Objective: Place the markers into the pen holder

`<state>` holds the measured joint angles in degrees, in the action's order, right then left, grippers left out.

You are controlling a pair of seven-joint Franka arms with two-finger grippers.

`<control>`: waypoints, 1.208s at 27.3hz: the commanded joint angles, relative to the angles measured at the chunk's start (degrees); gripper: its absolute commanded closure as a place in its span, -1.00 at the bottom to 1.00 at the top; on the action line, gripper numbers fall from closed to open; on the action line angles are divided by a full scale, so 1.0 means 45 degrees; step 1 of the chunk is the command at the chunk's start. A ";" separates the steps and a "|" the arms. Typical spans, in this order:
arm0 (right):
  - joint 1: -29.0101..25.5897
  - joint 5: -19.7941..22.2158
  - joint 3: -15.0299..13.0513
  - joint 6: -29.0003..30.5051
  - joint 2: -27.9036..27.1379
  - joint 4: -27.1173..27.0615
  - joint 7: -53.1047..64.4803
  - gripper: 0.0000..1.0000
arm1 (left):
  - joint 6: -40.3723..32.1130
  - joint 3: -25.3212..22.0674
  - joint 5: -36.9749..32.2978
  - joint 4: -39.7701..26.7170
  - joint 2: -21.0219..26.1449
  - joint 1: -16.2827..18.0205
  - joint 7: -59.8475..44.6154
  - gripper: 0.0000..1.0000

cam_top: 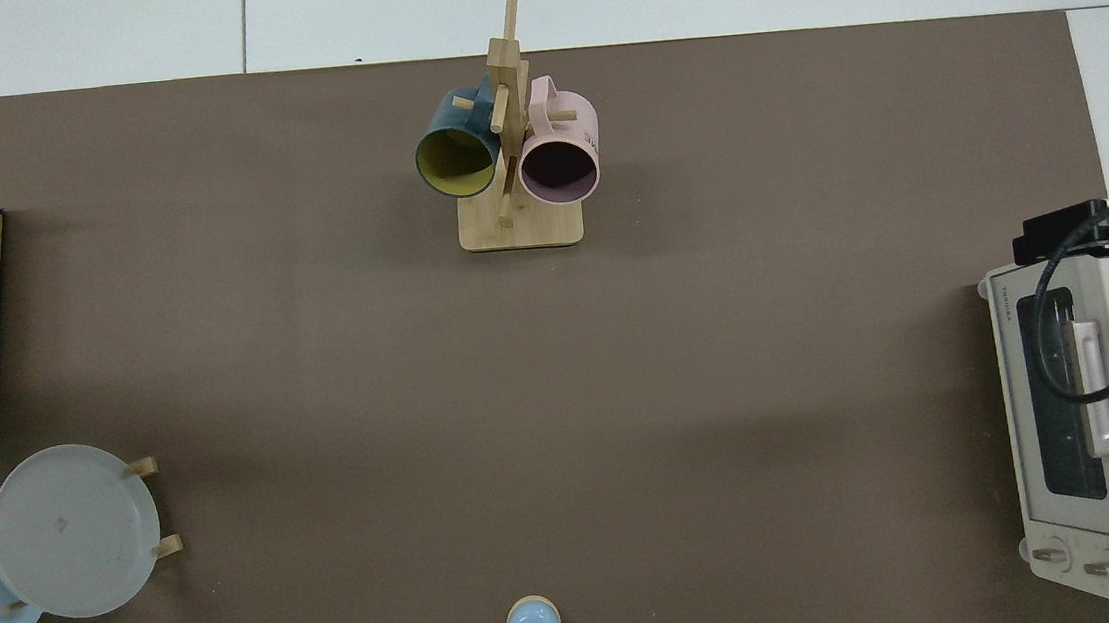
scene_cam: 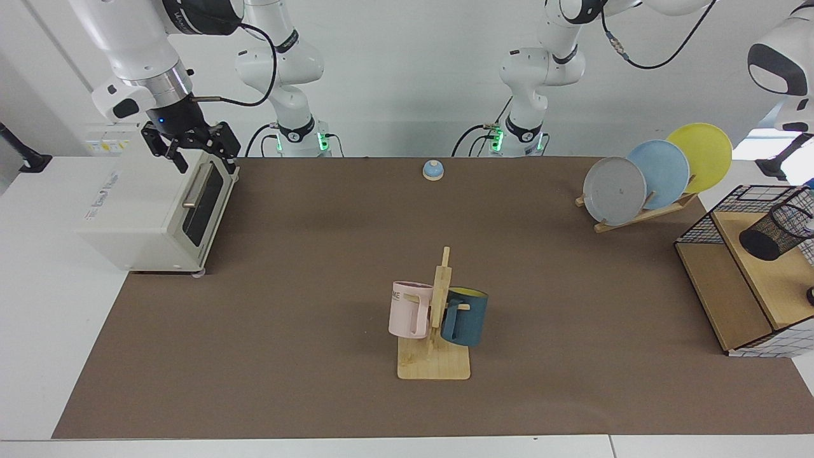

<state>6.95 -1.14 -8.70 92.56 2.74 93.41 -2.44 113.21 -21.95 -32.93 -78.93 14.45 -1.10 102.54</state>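
A white marker (scene_cam: 805, 216) is seen inside the tilted mesh pen holder (scene_cam: 774, 231); the left claw is out of view, the right claw (scene_cam: 191, 151) is spread empty above the toaster oven (scene_cam: 156, 210), and tipping may be risked.

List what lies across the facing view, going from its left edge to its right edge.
Toaster oven with the right gripper above it → bell → mug tree holding pink mug then blue mug → plate rack → wire basket with the pen holder.
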 commanded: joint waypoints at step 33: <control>-0.0138 -0.0294 0.0214 0.0173 0.0075 0.0121 0.0328 -1.00 | -0.0119 0.0404 0.0384 0.0588 0.1575 -0.0225 -0.0499 -1.00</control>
<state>7.08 -1.25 -7.95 92.56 2.74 93.41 -2.44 112.75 -20.79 -32.36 -77.55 22.04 -0.78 102.43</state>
